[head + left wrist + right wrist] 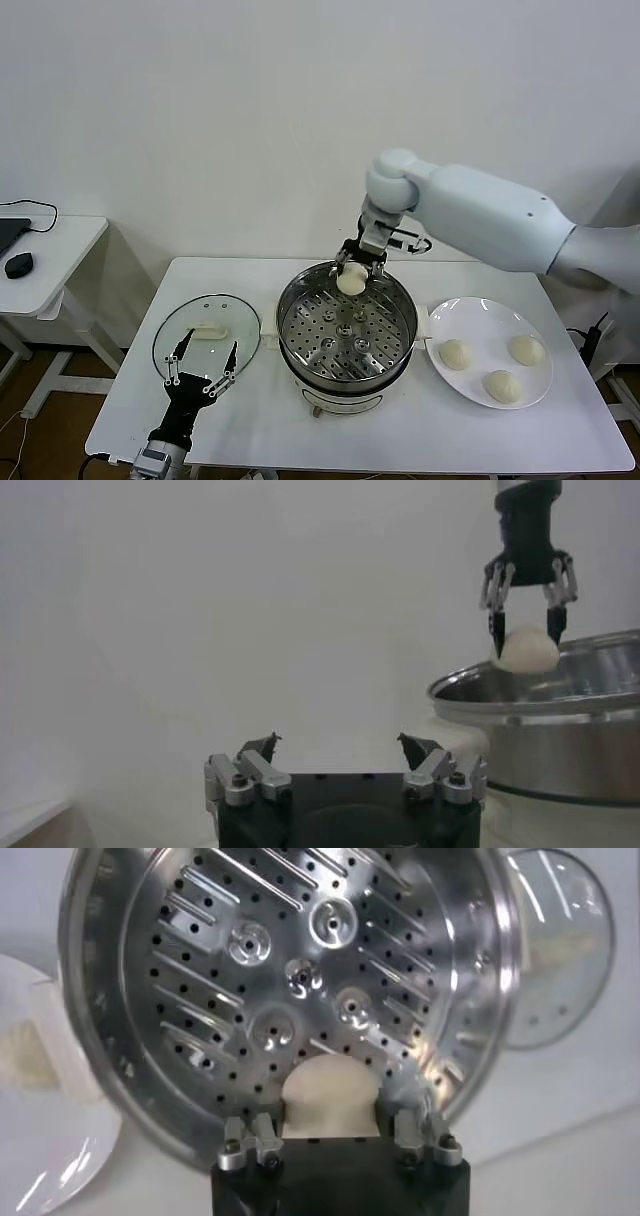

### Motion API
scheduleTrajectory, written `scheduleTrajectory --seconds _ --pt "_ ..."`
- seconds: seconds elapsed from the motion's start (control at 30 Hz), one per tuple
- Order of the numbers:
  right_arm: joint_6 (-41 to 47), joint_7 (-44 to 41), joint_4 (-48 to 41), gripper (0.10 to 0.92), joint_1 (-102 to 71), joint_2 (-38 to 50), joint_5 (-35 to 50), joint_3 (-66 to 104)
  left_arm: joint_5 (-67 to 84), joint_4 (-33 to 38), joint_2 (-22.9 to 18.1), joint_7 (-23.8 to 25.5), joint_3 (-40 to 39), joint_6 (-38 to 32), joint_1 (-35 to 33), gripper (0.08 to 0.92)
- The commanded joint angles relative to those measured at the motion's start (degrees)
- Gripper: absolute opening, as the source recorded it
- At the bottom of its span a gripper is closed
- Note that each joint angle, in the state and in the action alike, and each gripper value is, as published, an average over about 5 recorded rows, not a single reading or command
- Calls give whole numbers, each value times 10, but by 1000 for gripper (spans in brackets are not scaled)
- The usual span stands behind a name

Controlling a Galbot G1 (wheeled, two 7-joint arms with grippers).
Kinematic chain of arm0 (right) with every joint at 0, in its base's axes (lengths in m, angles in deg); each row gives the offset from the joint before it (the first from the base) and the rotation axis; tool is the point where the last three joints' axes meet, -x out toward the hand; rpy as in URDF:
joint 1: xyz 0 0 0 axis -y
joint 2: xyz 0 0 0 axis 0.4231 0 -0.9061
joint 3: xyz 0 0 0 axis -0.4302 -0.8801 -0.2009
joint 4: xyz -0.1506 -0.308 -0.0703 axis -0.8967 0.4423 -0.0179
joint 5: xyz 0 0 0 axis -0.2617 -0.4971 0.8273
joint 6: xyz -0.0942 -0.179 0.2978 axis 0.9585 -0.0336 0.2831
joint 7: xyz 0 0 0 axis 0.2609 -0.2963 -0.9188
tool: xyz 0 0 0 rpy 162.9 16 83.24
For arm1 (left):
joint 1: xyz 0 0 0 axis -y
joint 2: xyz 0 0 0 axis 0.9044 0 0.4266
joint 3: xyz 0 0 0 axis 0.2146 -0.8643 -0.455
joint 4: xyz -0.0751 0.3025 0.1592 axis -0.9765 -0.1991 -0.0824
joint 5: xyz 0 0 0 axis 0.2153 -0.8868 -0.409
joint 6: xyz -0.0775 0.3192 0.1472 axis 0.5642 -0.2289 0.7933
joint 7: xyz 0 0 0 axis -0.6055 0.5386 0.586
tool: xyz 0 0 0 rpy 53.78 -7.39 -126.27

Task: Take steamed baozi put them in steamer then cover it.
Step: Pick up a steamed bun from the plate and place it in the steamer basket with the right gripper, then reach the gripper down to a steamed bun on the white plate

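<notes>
The right gripper (352, 266) hangs over the far rim of the steamer (346, 330), its fingers closed on one steamed baozi (351, 281). In the right wrist view the same bun (330, 1098) sits between the two finger mounts, its lower part cut off by the black gripper body, so its pleated top cannot be made out there. That view looks straight down into the steamer's perforated tray (290, 978), which holds no bun. The left wrist view, from low and to the side, shows what the other two do not: the held baozi (528, 650) is level with the steamer's rim (540, 685), pinched between the dark fingertips (497, 628) and clear of the tray.

Beyond the steamer on the right arm's side lies a white plate (490, 350) with three more baozi (455, 353), (526, 349), (502, 386) on it. The right wrist view catches only a blurred edge of this plate (40, 1108), and the buns there are hard to make out.

On the steamer's other side the cover (206, 335) lies flat on the table (400, 425), its cream handle (209, 329) up. In the right wrist view only part of it (555, 948) shows past the steamer wall.

The left gripper (202, 368) hovers over the near edge of the cover, fingers spread wide and holding nothing. Its own camera shows the two finger bases (247, 772) set well apart. The fingertips are well clear of the glass.
</notes>
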Motion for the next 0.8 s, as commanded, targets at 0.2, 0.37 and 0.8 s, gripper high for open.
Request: scheduleTrajectory --seconds 0.2,0.37,0.8 --pt "3 25 -25 664 -37 -36 -62 -14 0 -2 -1 -1 1 -2 2 823" --pt "2 33 -36 701 -45 -45 -69 -5 1 -2 0 -2 4 -3 2 823" --pt "196 -65 71 822 97 112 180 -9 3 -2 2 -2 3 -1 4 823"
